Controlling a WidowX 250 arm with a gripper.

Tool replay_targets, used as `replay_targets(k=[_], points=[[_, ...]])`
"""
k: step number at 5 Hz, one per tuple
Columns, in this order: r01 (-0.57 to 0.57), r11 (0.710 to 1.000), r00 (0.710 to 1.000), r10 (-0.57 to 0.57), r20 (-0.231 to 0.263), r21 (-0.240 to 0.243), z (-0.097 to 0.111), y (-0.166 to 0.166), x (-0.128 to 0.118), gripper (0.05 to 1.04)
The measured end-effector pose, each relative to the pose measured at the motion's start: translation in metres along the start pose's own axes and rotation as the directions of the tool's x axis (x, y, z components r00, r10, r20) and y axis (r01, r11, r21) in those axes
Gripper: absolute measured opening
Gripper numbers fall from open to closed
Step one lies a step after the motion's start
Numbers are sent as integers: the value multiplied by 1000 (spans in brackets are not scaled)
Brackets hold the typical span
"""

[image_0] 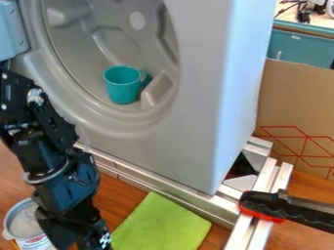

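your gripper [86,238] hangs between can [34,243] and cloth [159,224], released or clenched you can't tell; a rail [179,196] fronts the washer [196,141] holding a cup [121,88].

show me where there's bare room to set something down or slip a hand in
Bare wood: a small patch between arm, cloth and rails; another between cardboard, rails and black handle. The grey hollow is open above the cup. Crowded: lower left, where arm and can sit close, and where the handle lies over the rails.

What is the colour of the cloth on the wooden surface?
The cloth is lime green, best seen in the camera view.
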State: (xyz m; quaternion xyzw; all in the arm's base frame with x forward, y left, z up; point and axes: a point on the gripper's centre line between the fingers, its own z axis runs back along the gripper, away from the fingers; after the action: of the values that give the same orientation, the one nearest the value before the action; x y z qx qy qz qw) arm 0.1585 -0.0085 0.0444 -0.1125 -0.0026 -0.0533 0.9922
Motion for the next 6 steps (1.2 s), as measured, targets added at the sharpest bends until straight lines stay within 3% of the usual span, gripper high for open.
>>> replay_targets(k=[2,4,5,6], points=[[-9,1000,998,10,-63,6,-7,24,-9,1003],[-10,1000,1000,10,-25,5,-17,54,7,1001],[5,1000,998,-4,-60,15,-22,63,8,1001],[-8,999,998,11,-57,53,-13,81,8,1001]])
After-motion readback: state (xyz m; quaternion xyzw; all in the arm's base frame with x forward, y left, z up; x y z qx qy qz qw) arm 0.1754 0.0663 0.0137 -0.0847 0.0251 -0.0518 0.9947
